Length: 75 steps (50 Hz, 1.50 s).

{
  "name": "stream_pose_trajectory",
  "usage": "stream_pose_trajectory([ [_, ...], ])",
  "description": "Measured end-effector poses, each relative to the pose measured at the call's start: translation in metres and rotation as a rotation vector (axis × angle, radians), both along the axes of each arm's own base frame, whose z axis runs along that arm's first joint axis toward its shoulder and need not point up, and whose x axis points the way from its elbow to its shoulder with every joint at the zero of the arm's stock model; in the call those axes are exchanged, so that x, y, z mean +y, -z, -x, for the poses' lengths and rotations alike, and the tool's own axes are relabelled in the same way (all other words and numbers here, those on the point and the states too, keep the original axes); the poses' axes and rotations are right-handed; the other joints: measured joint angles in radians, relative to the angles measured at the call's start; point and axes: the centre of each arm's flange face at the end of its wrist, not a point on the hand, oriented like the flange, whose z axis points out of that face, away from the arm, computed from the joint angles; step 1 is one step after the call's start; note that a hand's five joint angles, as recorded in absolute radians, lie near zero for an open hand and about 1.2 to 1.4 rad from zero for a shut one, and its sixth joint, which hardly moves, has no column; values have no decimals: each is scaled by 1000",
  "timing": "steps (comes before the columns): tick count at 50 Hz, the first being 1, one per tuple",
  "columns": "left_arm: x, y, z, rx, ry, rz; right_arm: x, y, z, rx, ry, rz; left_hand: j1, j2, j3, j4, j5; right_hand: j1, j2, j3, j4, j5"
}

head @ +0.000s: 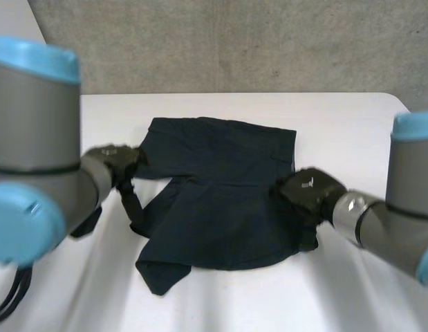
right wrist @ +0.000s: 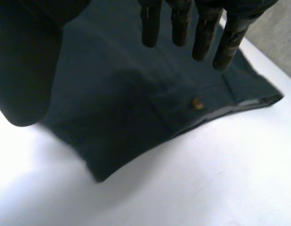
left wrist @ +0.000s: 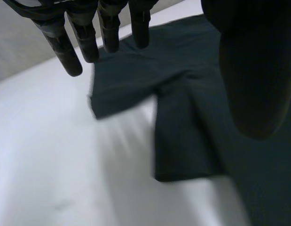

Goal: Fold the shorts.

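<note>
1. Shorts [head: 220,200]: dark navy. You will find them lying mostly flat in the middle of the white table [head: 352,124], with one leg rumpled at the near left corner.
2. Left hand [head: 118,163]: at the shorts' left edge. Its fingers [left wrist: 84,40] are straight and slightly spread over the cloth's edge, thumb apart, holding nothing.
3. Right hand [head: 307,194]: at the shorts' right edge. Its fingers [right wrist: 201,33] are straight above the cloth near a brown button [right wrist: 197,103], thumb wide, nothing pinched.
4. Grey wall [head: 234,41]: behind the table.
</note>
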Motion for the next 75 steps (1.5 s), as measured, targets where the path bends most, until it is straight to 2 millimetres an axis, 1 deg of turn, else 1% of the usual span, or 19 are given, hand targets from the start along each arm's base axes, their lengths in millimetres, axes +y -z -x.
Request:
stream_pose_trajectory([
  [1,0,0,0,0,0,0,0,0,0,0,0,0,0,0,0,0,0,0,0,0,0,0],
  [2,12,5,-4,34,25,-6,3,8,3,-4,1,5,0,0,0,0,0,2,0,0,2,1],
  [5,30,16,-11,89,70,16,5,22,8,-16,8,33,0,0,0,0,0,4,1,16,2,4],
  [6,30,16,-11,89,70,16,5,22,8,-16,8,33,0,0,0,0,0,4,1,16,2,4],
  [7,42,24,-15,128,104,55,5,29,10,-24,14,60,0,0,0,0,0,4,18,40,3,4],
  [10,55,37,-22,169,136,155,2,37,12,-34,24,101,0,0,0,0,0,58,95,106,68,67],
  [13,61,43,-25,182,142,199,1,40,12,-36,27,112,0,0,0,0,0,150,187,202,173,156],
  [15,69,55,-31,184,138,241,-3,45,11,-44,33,133,0,0,0,0,0,564,653,653,630,580],
  [16,71,58,-32,181,132,244,-4,46,11,-47,35,137,0,0,0,0,0,682,812,798,777,723],
  [17,73,61,-34,176,124,243,-6,46,11,-50,36,140,0,0,0,0,0,742,906,899,881,823],
  [18,74,63,-35,171,118,241,-7,46,10,-52,38,144,0,0,0,0,0,745,912,911,894,835],
  [26,73,78,-40,130,77,181,-9,46,11,-57,44,150,0,2,0,0,0,746,948,960,952,876],
  [31,69,89,-40,112,58,118,-6,47,12,-53,47,142,68,63,72,68,75,746,948,960,952,876],
  [35,66,93,-38,131,43,88,-4,43,13,-54,54,154,170,158,168,161,171,746,948,960,952,876],
  [49,43,112,-22,184,-21,-60,-3,23,18,-47,91,227,204,211,221,218,226,746,948,960,952,876],
  [60,44,111,-14,235,-29,-168,-3,19,18,-49,90,250,220,213,222,222,226,746,948,960,953,876],
  [63,50,110,-11,244,-2,-203,-4,16,18,-54,92,265,220,212,222,220,225,746,948,960,953,876],
  [68,55,108,-8,246,20,-226,-4,14,18,-58,93,276,162,184,197,180,187,746,948,960,953,876],
  [75,54,107,-3,287,1,-246,-4,14,18,-57,90,276,153,181,195,176,181,746,948,960,953,876],
])
